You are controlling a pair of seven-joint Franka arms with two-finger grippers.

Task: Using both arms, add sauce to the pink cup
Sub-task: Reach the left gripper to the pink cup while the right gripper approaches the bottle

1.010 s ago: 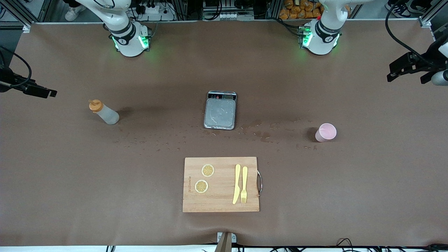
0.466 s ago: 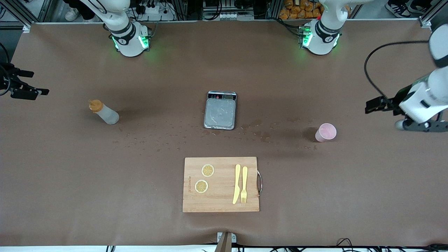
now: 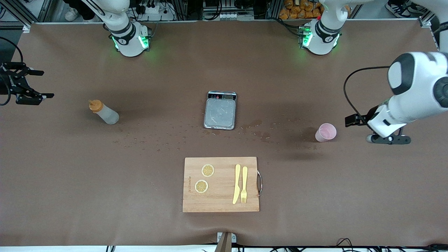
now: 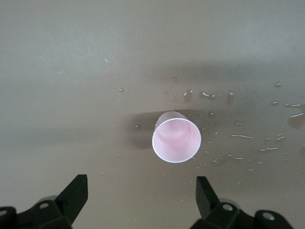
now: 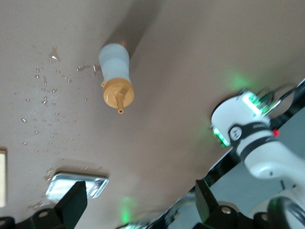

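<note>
My left claw (image 3: 385, 139) has swung in from the table's edge over the last second and now hangs just beside the pink cup (image 3: 326, 132) at the left arm's end of the surface (image 3: 140, 196), while my right claw (image 3: 26, 85) has turned a good deal near the other end, well apart from the sauce (image 3: 103, 112); I judge both approaches begun, neither grasp made. From the front I count one cup, one bottle, one scale (image 3: 220, 110), one cutting board (image 3: 221, 184) carrying two lemon slices (image 3: 208, 170), one knife (image 3: 237, 184) and one fork (image 3: 244, 184). In the left wrist view the fingers (image 4: 74, 198) stand wide apart, empty, the upright cup (image 4: 176, 137) between them but farther off. In the right wrist view the fingers (image 5: 71, 205) are likewise spread, the bottle (image 5: 116, 76) standing ahead.
</note>
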